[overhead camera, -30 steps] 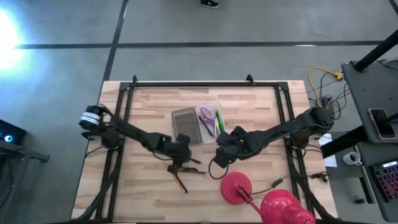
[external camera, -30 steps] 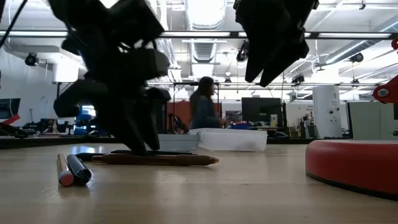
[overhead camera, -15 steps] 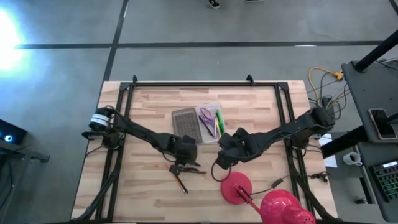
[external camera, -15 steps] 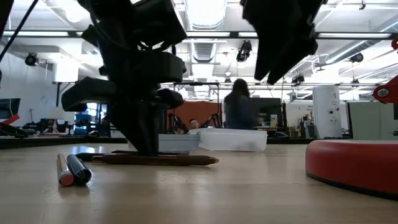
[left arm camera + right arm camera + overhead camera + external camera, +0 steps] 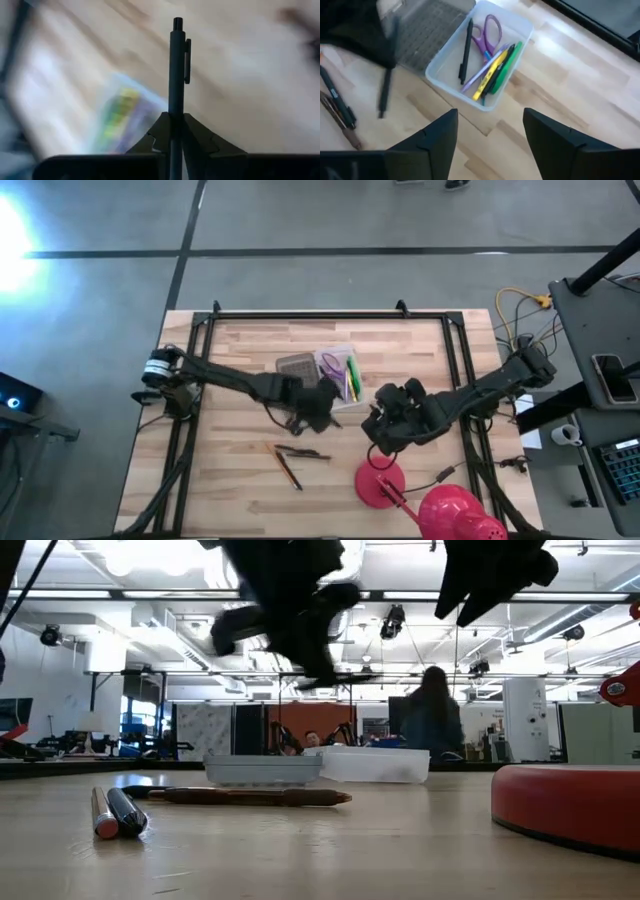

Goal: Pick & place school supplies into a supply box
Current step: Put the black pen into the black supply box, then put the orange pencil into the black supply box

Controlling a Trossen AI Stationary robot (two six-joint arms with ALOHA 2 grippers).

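the left gripper (image 5: 322,402) has just lifted up off the table and swung over toward the supply box (image 5: 335,376). a moment ago it was down low by the pens lying on the wood, well away from the box. now it is right beside the box, up in the air. its jaws are squeezed tight on a dark pen (image 5: 177,65), which sticks straight out past them.

so one more pen is picked up, and the next job is likely to drop it into the box. the box already holds purple scissors (image 5: 489,31), a black pen (image 5: 466,50) and yellow and green markers (image 5: 496,66).

a few pens (image 5: 292,459) are still on the table, away from the box.

the right gripper (image 5: 385,423) has backed off a bit, near the box, with its jaws open and holding nothing.
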